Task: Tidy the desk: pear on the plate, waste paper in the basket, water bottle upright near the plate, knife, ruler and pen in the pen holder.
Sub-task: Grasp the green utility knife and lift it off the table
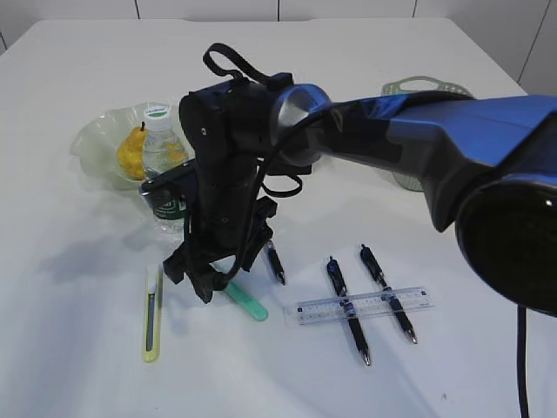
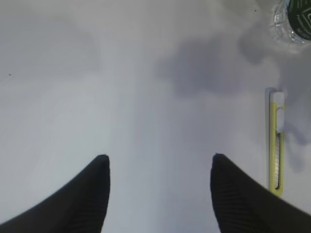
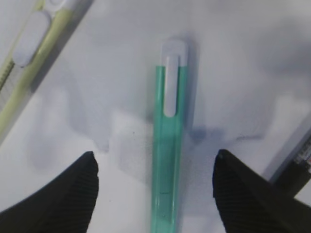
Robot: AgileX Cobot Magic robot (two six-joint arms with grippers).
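Observation:
A green knife (image 3: 167, 145) with a white clip lies on the table between the open jaws of my right gripper (image 3: 155, 155), untouched. In the exterior view that gripper (image 1: 202, 280) hangs low over the green knife (image 1: 248, 303). The yellow knife (image 1: 152, 313) lies just to its left. The water bottle (image 1: 161, 165) stands upright beside the plate (image 1: 96, 139), which holds the pear (image 1: 130, 154). A clear ruler (image 1: 364, 305) lies across two black pens (image 1: 348, 311). My left gripper (image 2: 160, 158) is open over bare table, with the knife (image 2: 276, 141) to its right. Waste paper and pen holder are out of view.
A third black pen (image 1: 275, 261) lies right of the right gripper. A pale green basket (image 1: 426, 87) stands at the back right, partly behind the right arm. The bottle's base (image 2: 296, 19) shows at the top right of the left wrist view.

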